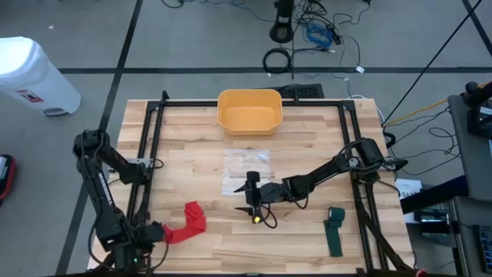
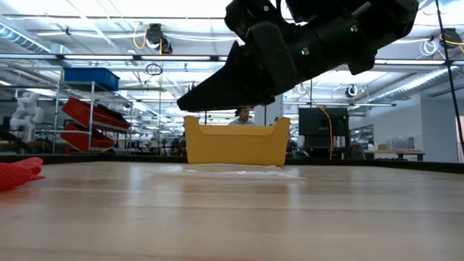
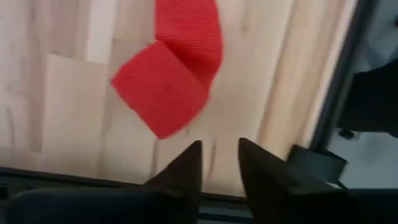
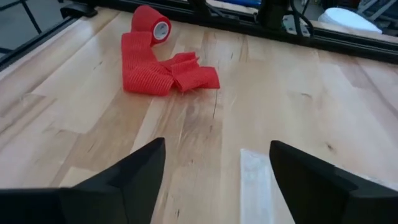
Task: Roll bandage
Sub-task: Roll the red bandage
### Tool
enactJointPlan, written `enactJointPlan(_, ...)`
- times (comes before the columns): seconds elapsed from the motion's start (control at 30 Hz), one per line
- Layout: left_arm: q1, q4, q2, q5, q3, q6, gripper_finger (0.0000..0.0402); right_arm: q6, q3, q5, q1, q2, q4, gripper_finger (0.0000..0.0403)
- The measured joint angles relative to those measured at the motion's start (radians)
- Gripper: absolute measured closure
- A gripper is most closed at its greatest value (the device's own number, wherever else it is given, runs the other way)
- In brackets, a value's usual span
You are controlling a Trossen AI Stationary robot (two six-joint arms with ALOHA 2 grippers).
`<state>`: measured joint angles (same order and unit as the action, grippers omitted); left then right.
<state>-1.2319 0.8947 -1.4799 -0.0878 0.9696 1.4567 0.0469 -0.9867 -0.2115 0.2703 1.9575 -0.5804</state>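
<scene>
Red bandage [image 4: 163, 68] ribbed matt cloth, table [image 4: 261, 93] smooth lt wood, bin [image 1: 249, 112] glossy plastic

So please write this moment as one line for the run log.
task: roll bandage | left gripper: open, empty, near red bandage | right gripper: open, empty, mid-table | green bandage: untouched

On the bench [image 1: 192, 138], a tub [image 1: 249, 111] at the middle of the far edge, with a clear plastic bag [image 1: 247, 171] flat just in front of it toward the centre. Partly unrolled bandage [image 1: 187, 222] near the front-left corner, its roll end beside the left gripper [image 1: 151, 231] at that corner. Second bandage [image 1: 335, 231] near the front-right corner. Right gripper [image 1: 253, 201] above the bench centre, in front of the bag, between the two bandages.
</scene>
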Motion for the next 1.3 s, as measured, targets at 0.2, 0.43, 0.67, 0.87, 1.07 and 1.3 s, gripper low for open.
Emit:
enactJointPlan(0.2, 0.019, 0.057, -0.067, 0.004, 0.000, -0.019, 0.0203, 0.045, 0.000, -0.001, 0.000, 0.000, -0.002, 0.0127)
enactJointPlan(0.43, 0.029, 0.092, -0.173, 0.008, 0.000, -0.052, 0.0183, 0.054, 0.000, -0.003, 0.000, 0.000, -0.002, 0.0128)
enactJointPlan(0.67, 0.027, 0.122, -0.210, -0.052, 0.000, -0.032, 0.0201, 0.054, 0.000, -0.004, 0.000, 0.000, 0.002, 0.0128)
enactJointPlan(0.87, 0.027, 0.111, -0.214, -0.128, 0.000, -0.039, 0.0278, 0.044, 0.000, -0.004, 0.000, 0.000, 0.007, 0.0128)
enactJointPlan(1.07, 0.027, 0.099, -0.214, -0.228, 0.000, -0.049, 0.0347, 0.022, 0.000, -0.003, 0.001, 0.000, 0.008, 0.0128)
enactJointPlan(1.3, 0.027, 0.084, -0.214, -0.362, 0.000, -0.050, 0.0393, -0.004, 0.000, -0.004, 0.006, 0.000, 0.009, 0.0133)
